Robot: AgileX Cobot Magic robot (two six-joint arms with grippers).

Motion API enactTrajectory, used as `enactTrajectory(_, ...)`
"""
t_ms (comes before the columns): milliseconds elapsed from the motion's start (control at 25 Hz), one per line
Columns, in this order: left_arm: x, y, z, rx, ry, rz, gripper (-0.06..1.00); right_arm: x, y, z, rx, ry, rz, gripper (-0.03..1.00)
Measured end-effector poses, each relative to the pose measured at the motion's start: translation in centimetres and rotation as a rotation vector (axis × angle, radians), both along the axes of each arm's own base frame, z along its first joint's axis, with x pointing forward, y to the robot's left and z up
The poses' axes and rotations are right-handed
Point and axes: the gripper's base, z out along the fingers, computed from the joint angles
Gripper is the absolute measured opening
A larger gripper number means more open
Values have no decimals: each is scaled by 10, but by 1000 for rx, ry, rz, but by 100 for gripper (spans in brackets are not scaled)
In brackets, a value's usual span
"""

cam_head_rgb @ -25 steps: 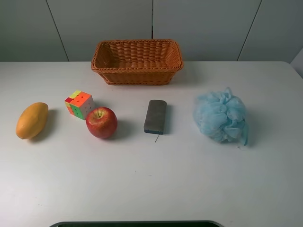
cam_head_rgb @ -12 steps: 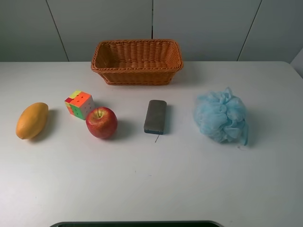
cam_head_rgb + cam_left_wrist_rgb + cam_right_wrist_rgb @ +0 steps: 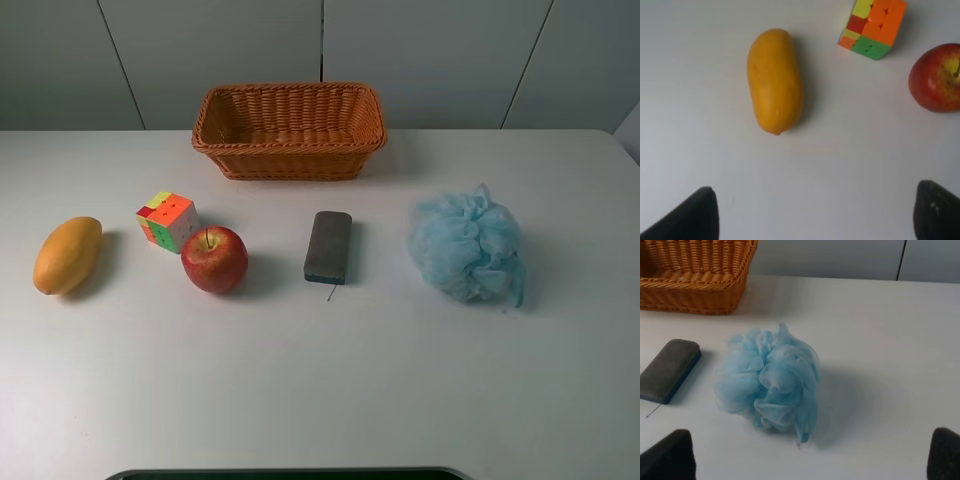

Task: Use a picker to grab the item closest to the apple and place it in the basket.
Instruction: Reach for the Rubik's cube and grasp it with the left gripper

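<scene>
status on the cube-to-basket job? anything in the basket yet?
Done: nothing; the basket looks empty. In hand: nothing; the left gripper and right gripper are open and hold nothing. Left: everything. The puzzle cube, the item closest to the apple, sits untouched, so grasp, carry and drop all remain.

mango [image 3: 67, 256], grey eraser [image 3: 328, 246] and blue loofah [image 3: 466, 245] lie well apart

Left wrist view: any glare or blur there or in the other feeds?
Left wrist: table bright, mango crisp, left fingers dark and out of focus. Right wrist: pouf slightly soft, right fingers blurred. Exterior high: even light, soft shadow right of apple.
</scene>
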Motion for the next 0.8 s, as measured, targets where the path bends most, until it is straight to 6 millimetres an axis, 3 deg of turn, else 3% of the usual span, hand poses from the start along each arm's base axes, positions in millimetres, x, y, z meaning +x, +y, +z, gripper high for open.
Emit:
enactTrajectory(240,63,-21,-35,1,130,-71,75,0,0,0,2,0,-1,70)
enactTrajectory(440,102,-45,-69,19,192,-140,75,0,0,0,2,0,-1,70)
enactTrajectory(800,139,-71,-117,72,258,-239,75,0,0,0,2,0,-1,70)
